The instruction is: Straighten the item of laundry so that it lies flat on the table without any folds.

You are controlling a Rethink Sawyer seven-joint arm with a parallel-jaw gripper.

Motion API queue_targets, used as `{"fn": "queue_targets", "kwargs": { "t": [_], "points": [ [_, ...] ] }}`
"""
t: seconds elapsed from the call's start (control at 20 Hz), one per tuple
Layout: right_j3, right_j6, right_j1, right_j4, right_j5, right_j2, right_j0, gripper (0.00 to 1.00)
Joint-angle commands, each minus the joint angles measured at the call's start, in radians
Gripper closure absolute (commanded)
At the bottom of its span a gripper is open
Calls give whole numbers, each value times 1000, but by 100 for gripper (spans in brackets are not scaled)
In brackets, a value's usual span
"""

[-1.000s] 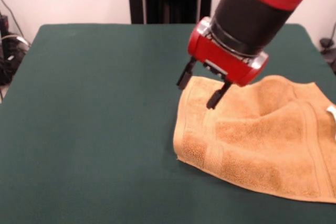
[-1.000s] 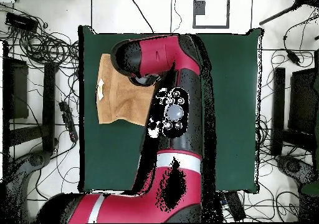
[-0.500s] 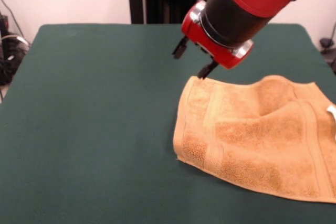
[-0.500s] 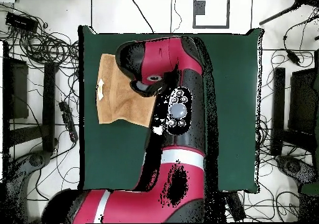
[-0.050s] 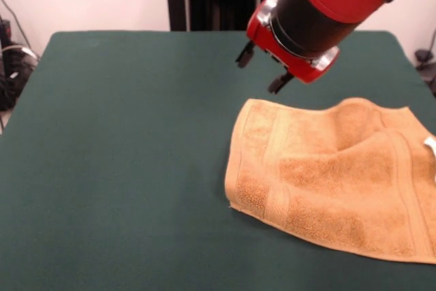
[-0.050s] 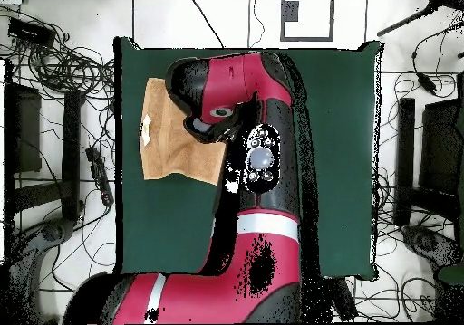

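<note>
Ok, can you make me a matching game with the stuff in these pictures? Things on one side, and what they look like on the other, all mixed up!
Things:
1. towel
2. table
3. gripper
4. tag

Descriptions:
A. dark green, spread under everything
B. small and white, at the right edge of the front view
C. orange-tan, lying with folds
D. open, holding nothing, up above the cloth

Pairs: 1-C, 2-A, 3-D, 4-B

light: even, bright | shadows: soft, faint under towel (image 5: pixel 334 175) | glare: none | focus: sharp
</note>
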Motion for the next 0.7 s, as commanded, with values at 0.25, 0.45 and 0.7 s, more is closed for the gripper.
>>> {"fn": "queue_targets", "kwargs": {
  "t": [0.25,0.45,0.7],
  "points": [
    [61,-207,48,-62,-138,115,14,0],
    [80,-207,60,-79,-184,119,10,0],
    [83,-218,82,-115,-221,126,4,0]
  ]
}}
